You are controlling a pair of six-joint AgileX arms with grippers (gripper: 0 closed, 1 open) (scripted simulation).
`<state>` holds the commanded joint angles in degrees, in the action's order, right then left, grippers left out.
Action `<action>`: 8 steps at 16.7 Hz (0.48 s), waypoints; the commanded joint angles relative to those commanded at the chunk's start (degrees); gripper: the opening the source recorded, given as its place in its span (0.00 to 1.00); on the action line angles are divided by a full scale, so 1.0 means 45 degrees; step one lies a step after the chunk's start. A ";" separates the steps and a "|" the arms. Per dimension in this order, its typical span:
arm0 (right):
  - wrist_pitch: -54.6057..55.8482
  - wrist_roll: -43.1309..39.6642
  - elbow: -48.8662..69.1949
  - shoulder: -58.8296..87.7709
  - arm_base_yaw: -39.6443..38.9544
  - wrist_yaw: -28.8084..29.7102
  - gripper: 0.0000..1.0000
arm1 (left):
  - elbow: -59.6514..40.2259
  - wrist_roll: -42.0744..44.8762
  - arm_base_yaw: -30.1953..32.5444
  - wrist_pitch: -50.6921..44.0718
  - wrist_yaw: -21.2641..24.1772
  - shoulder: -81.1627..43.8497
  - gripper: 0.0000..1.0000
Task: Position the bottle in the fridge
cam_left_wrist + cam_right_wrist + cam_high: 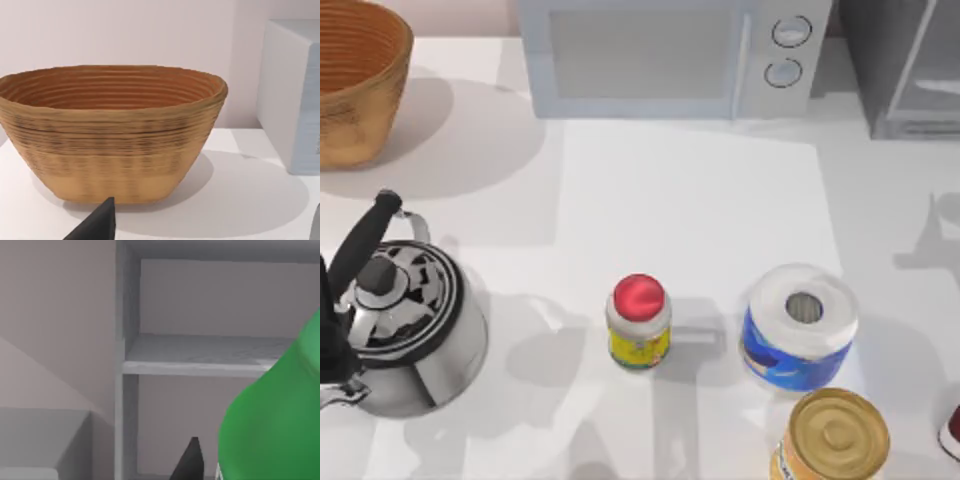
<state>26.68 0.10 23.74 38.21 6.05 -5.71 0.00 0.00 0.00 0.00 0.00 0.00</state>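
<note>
One woven basket (355, 80) is located at the table's (680, 200) far left corner and is also faced by the left wrist camera. One steel kettle (405, 325) with a black handle is positioned at the near left, where a dark part of the left arm is seen at the frame edge beside it; one dark fingertip of the left gripper (97, 225) is seen in the left wrist view, and its opening cannot be told. One light grey microwave (670, 55) with two round knobs is set along the back edge, centre. One red-capped jar (639, 322) with a yellow label stands upright near the table's middle. To its right, one roll of paper (798, 325) in a blue wrapper stands on end, and one gold-lidded can (832, 435) is just beside it toward the near edge. One dark red object (951, 430) is cut off at the right edge and cannot be identified. One fridge (910, 70) occupies the far right corner. In the right wrist view, one green bottle (275, 425) is seen close to the camera, beside a dark fingertip of the right gripper (190, 460), in front of the fridge's open interior with one shelf (200, 360); whether the bottle is clamped cannot be told.
</note>
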 joint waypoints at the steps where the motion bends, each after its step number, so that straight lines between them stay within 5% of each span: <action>1: 0.0761 0.0000 0.0664 0.1517 0.0153 -0.0201 0.01 | 0.0000 0.0000 0.0000 0.0000 0.0000 0.0000 1.00; 8: 0.5377 -0.0031 0.4612 1.2400 0.1405 -0.1280 0.01 | 0.0000 0.0000 0.0000 0.0000 0.0000 0.0000 1.00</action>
<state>50.88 -0.04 44.50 94.01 12.38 -11.47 0.00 0.00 0.00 0.00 0.00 0.00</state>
